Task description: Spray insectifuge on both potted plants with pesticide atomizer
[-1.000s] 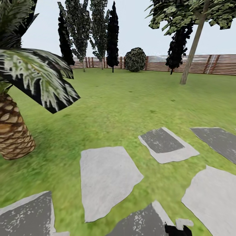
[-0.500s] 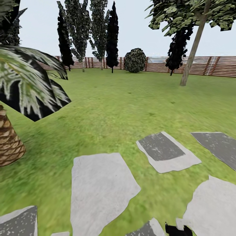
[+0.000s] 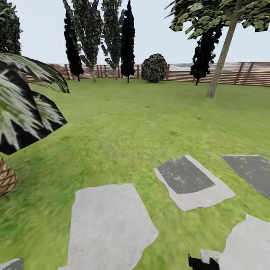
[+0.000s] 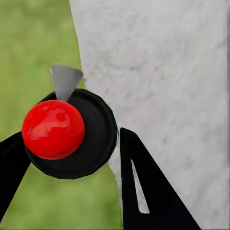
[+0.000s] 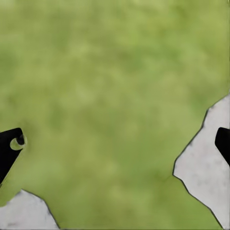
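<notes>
- In my left wrist view, the pesticide atomizer (image 4: 72, 134) sits between the two fingers of the left end effector (image 4: 72, 158): a dark, rounded body with a glossy red ball on it and a small grey cone at about 12 o'clock from the ball.
- One black finger (image 4: 153, 191) presses the bottle's side at roughly 4 o'clock, the other finger meets it at about 8 o'clock, so the left end effector is closed around the bottle.
- Under the held bottle I see lawn (image 4: 28, 52) on one side and a pale paving slab (image 4: 163, 67) on the other.
- The right end effector (image 5: 115, 143) is spread wide, its dark fingertips (image 5: 9, 148) at opposite edges of the right wrist view, with nothing between them but grass and slab corners.
- From the head, I look over grass with grey stepping stones (image 3: 112, 225), a scaly palm trunk (image 3: 5, 180) at 9 o'clock, a round dark bush (image 3: 154, 68) at 12 o'clock before a wooden fence (image 3: 240, 73), and a leaning tree (image 3: 221, 52) at 1 o'clock.
- A black and white piece of the robot (image 3: 204, 260) shows at 5 o'clock; I cannot tell which part.
</notes>
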Controlling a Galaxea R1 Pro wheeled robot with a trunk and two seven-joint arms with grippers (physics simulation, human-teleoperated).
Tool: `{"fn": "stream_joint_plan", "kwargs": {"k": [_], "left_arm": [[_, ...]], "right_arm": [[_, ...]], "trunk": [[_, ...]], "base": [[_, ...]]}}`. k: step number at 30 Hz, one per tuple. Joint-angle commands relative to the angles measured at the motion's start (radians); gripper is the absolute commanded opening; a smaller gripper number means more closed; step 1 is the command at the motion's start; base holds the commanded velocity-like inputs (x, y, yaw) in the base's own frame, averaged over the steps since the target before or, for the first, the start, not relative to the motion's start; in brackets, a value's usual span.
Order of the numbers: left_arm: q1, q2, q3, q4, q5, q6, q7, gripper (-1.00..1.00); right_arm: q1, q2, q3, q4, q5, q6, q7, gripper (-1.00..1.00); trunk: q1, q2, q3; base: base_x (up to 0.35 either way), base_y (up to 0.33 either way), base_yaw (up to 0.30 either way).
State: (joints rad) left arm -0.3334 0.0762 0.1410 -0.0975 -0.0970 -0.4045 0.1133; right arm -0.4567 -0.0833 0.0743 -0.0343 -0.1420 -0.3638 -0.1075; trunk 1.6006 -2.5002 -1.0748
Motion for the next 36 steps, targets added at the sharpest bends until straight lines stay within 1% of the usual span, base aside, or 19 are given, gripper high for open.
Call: {"fn": "stream_joint_plan", "kwargs": {"k": [1,9,17,36], "left_arm": [[-0.001,0.0,0.006,0.001,-0.01,-0.004,0.003,-1.0],[0.0,0.0,0.006,0.001,-0.01,-0.004,0.003,-1.0],[-0.001,-0.001,0.006,0.001,-0.01,-0.004,0.003,-1.0],[0.0,-0.001,0.006,0.001,-0.01,-0.003,0.003,-1.0]], "right_arm": [[0.0,0.0,0.008,0.001,-0.01,-0.003,-0.001,1.0],[0.0,0.0,0.007,0.001,-0.011,-0.003,-0.003,1.0],[0.0,0.0,0.007,0.001,-0.013,-0.003,-0.004,1.0],[0.0,0.0,0.007,0.001,-0.012,-0.003,-0.002,1.0]], "trunk": [[0.0,0.0,-0.001],[0.0,0.0,-0.001],[0.0,0.0,-0.001],[0.0,0.0,-0.001]], "base": [[0.332,-0.103,0.0],[0.332,-0.103,0.004],[0.332,-0.103,0.153],[0.332,-0.103,0.004]]}}
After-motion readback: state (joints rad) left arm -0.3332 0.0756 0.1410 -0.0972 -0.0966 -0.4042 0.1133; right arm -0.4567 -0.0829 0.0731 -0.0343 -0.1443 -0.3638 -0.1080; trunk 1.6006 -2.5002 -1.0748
